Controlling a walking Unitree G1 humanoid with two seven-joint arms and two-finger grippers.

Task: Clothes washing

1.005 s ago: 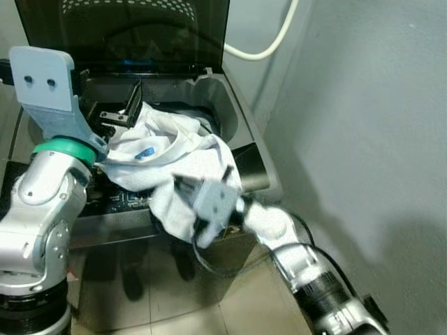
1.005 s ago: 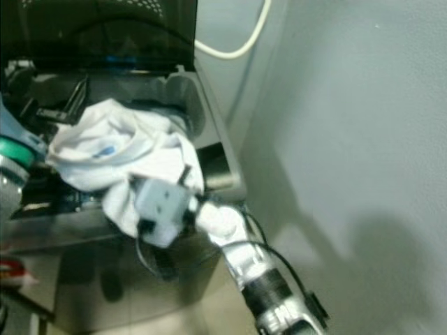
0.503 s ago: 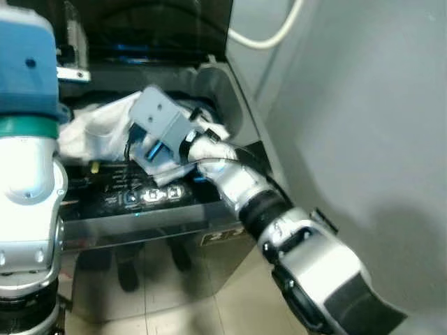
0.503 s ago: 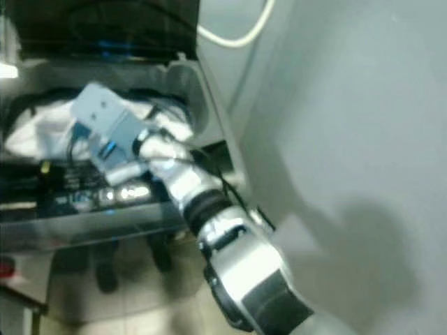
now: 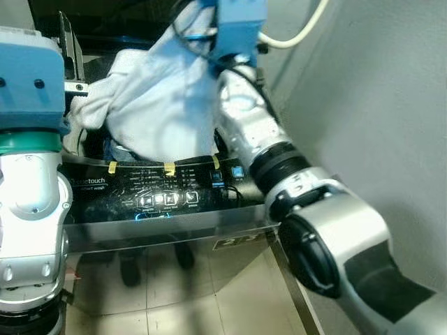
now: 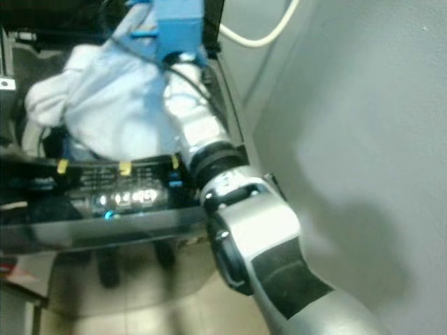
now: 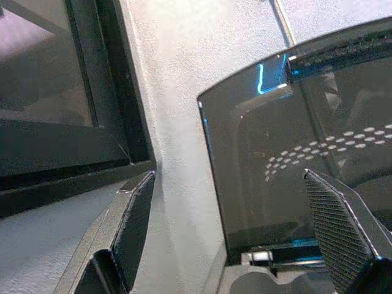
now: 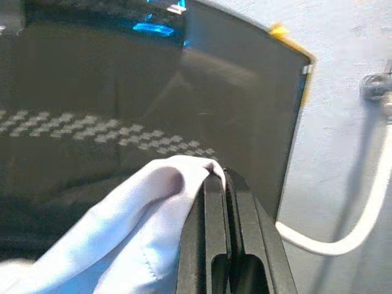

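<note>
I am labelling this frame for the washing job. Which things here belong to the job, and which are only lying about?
Belong to the job:
- white garment, lifted above the tub
- right end effector, shut on the garment
- washing machine, lid open
- left end effector, open

Only lying about:
- white hose on the wall

The garment (image 5: 157, 105) hangs above the washing machine (image 5: 167, 223), behind its control panel (image 5: 154, 190).

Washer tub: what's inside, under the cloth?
Can't tell. The white cloth, pinched in the right gripper, hangs over the washer opening; just a dark gap with a hint of blue shows beneath it.
</note>
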